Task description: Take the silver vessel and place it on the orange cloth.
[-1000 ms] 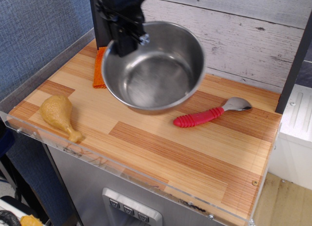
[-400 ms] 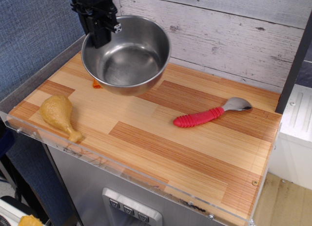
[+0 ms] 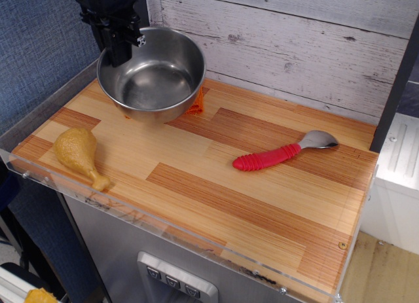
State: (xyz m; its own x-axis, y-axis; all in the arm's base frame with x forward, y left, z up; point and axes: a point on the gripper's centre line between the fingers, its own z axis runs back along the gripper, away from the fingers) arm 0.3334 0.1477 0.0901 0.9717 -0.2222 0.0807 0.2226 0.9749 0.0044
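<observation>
**A:** Where does the silver vessel [image 3: 152,75] sit?

**B:** At the back left of the worktop [image 3: 262,198], near the plank wall. The claw [image 3: 120,51] is clamped on its left rim, one finger inside and one outside as far as can be seen, so the bowl hangs from that one edge. Its base looks at or just above the surface; whether it touches cannot be told from this angle.

**A:** And the orange cloth [image 3: 196,103]?

**B:** Almost wholly hidden under the bowl. Only a small orange corner shows at the bowl's right side, so the bowl appears to be over the cloth already.

**A:** So the step in hand is the set-down?

**B:** That is the reading. To do it well, the arm should lower straight, without sideways drift, until the base rests flat on the fabric. A bowl gripped by one edge tends to tilt, so the far side may land first; a slow descent lets it settle level. The claw should release only once the weight is borne by the cloth, then lift straight up so the inner finger clears the rim without dragging it.

**A:** Anything nearby to mind?

**B:** Little. The toy drumstick [image 3: 80,154] lies at the front left, well apart, and the red-handled spoon [image 3: 281,152] lies to the right, also well clear
</observation>
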